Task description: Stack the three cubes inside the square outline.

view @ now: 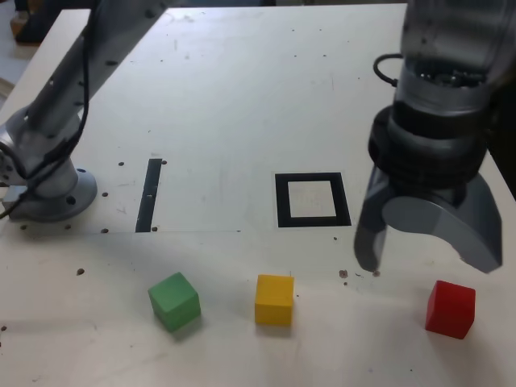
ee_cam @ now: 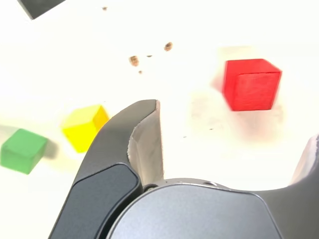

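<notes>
Three cubes lie in a row near the table's front edge: green (view: 174,300) at the exterior view's left, yellow (view: 274,299) in the middle, red (view: 450,308) at the right. The black square outline (view: 312,199) with a white centre is behind the yellow cube and holds nothing. My gripper (view: 427,258) hangs open above the table, just behind and slightly left of the red cube, not touching it. In the wrist view the red cube (ee_cam: 250,84) lies ahead between the spread fingers (ee_cam: 144,144), with the yellow cube (ee_cam: 84,126) and the green cube (ee_cam: 22,150) off to one side.
A narrow black strip (view: 149,194) lies on the table left of the outline. The arm's base (view: 48,189) is bolted at the exterior view's left edge. Small dark specks (view: 343,275) dot the surface near the gripper.
</notes>
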### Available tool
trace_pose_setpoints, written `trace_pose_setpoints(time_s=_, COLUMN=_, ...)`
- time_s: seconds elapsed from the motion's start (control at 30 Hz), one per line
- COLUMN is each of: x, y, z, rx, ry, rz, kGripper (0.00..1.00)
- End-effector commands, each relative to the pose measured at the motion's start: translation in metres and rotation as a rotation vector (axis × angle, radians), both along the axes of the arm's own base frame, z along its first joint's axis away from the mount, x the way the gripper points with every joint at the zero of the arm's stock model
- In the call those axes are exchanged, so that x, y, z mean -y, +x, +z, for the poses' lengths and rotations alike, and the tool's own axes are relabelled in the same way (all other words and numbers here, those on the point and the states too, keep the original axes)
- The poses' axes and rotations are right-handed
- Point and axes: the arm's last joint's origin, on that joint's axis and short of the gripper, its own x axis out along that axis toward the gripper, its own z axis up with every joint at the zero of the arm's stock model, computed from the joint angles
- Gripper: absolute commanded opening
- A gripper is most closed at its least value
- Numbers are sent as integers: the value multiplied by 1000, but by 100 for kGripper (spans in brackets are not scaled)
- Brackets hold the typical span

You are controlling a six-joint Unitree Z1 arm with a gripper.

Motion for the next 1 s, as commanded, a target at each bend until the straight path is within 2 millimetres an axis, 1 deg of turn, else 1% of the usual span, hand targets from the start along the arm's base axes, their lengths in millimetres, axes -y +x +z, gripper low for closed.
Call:
trace_pose_setpoints(time_s=0.0, x=3, y=5, z=-9, rx=-13, ry=13, rz=-6, kGripper=99)
trace_pose_setpoints(time_s=0.4, x=12, y=29, z=-36, rx=-2, ry=12, rz=-9, kGripper=99)
trace_pose_setpoints(time_s=0.73, x=17, y=41, z=-57, rx=-9, ry=17, rz=-2, kGripper=96)
trace_pose_setpoints(time_s=0.87, x=20, y=46, z=-69, rx=-13, ry=19, rz=2, kGripper=94)
trace_pose_setpoints(time_s=0.97, x=21, y=48, z=-74, rx=-18, ry=22, rz=4, kGripper=92)
